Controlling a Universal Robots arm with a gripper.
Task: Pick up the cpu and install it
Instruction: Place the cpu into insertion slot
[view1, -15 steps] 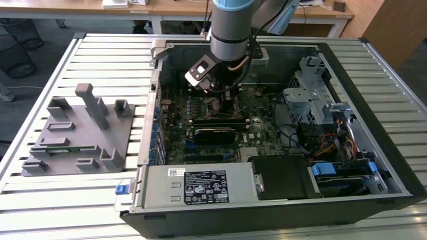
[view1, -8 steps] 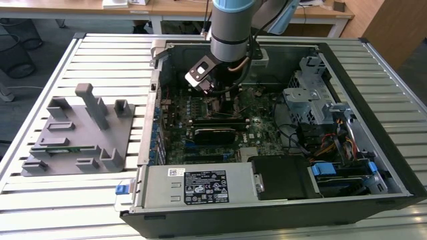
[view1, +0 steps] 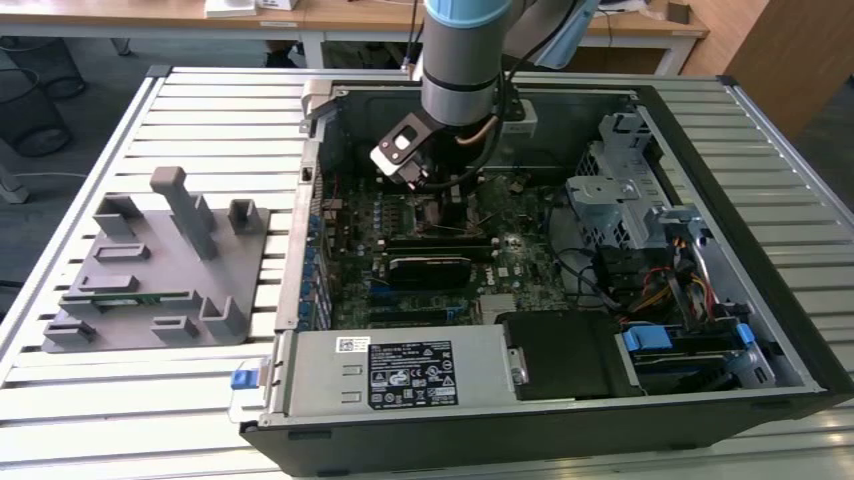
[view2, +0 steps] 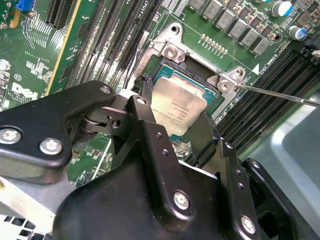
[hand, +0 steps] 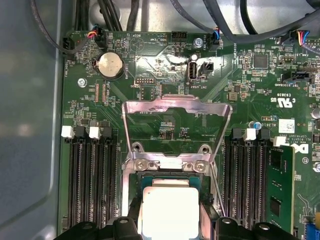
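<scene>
Within the open socket's (view2: 227, 82) frame on the motherboard (view2: 30, 75), the cpu (hand: 170, 212) is pinched by two edges between the gripper's (view2: 176, 110) clenched fingers — if tilted or off square, it could ride the rim and damage the socket.

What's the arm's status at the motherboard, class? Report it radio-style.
Arm's gripper shut on the cpu. Chip at the open socket, seating unclear. The load plate swung up, nothing blocking.
</scene>
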